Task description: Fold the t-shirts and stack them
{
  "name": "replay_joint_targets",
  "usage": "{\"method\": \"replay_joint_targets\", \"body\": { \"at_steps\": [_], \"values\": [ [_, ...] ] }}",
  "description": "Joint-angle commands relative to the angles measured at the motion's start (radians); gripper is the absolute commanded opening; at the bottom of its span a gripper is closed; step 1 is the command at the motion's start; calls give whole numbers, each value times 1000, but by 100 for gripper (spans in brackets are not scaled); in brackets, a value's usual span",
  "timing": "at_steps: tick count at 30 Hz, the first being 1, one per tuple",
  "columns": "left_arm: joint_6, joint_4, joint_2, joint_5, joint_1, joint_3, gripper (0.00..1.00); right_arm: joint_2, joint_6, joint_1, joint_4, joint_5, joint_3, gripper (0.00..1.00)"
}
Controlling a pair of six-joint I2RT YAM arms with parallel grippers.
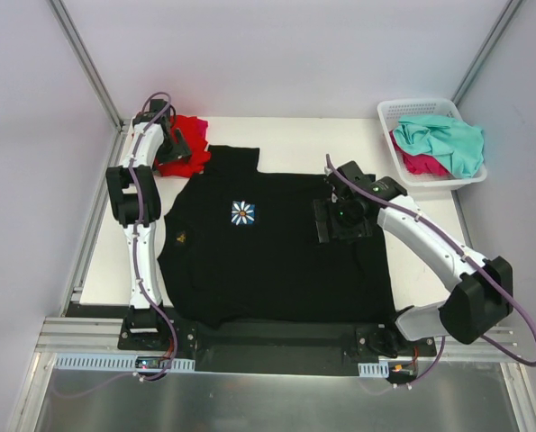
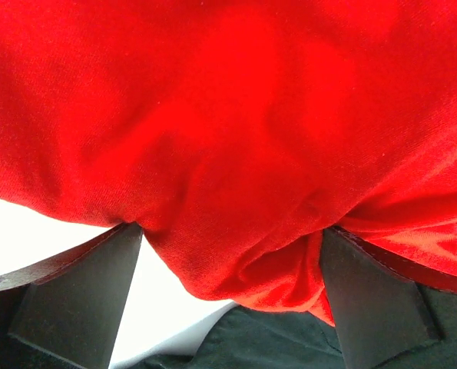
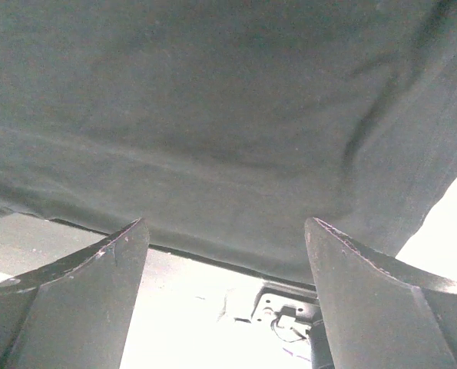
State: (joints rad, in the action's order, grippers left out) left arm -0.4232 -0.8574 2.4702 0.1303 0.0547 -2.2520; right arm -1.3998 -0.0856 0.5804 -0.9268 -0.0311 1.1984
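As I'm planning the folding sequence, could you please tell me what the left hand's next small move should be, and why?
Probably close the left hand on the red t-shirt: its fingers stand open either side of a bulge of red cloth, at the spread black t-shirt's edge.

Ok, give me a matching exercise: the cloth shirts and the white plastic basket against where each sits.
1 large black cloth t-shirt with daisy print
2 bright red cloth t-shirt
3 teal-mint cloth t-shirt
4 white plastic lattice basket

A far right corner of the table
B spread flat mid-table
C heaped in the basket
D bunched, far left corner

Pairs: 1-B, 2-D, 3-C, 4-A
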Motion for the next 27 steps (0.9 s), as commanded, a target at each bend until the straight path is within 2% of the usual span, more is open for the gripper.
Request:
{"method": "replay_joint_targets", "body": {
  "at_steps": [1, 3, 19, 27],
  "values": [
    [0, -130, 97, -32, 31, -67, 93, 53, 4, 4, -58, -1, 81, 86],
    [-5, -175, 137, -23, 43, -113, 93, 59, 7, 3, -66, 2, 93, 86],
    [-11, -184, 176, 3, 163, -221, 93, 127, 11, 4, -110, 7, 89, 86],
    [-11, -175, 177, 2, 212, -228, 93, 131, 15, 3, -126, 8, 86, 86]
  ]
}}
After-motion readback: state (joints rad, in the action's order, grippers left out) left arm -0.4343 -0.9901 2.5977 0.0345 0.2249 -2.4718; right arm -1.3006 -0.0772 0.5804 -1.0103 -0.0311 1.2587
